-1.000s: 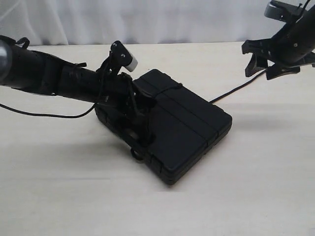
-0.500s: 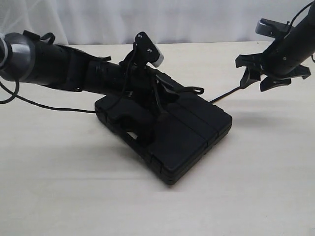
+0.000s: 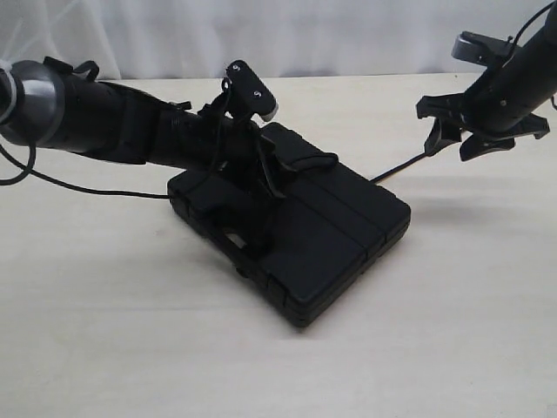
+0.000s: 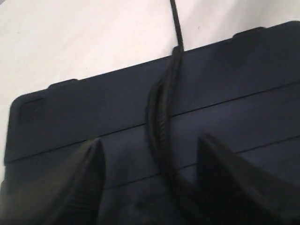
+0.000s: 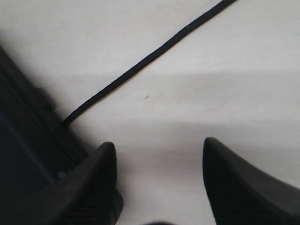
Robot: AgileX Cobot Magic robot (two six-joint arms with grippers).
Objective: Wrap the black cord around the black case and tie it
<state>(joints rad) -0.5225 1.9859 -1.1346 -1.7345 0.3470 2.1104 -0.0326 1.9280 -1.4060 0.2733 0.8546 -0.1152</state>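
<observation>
Presently, the left gripper hovers low over the black case, jaws spread and clamping nothing. The black cord runs across the ribbed lid between its fingers. The case lies flat on the table. Further right, the cord leaves the case's edge toward the right gripper, likewise spread and empty, raised above the table.

Recommendation: close squarely on the cord, keep it taut against the lid while wrapping, and avoid dragging the case.

No brand, label or lettering is legible.
</observation>
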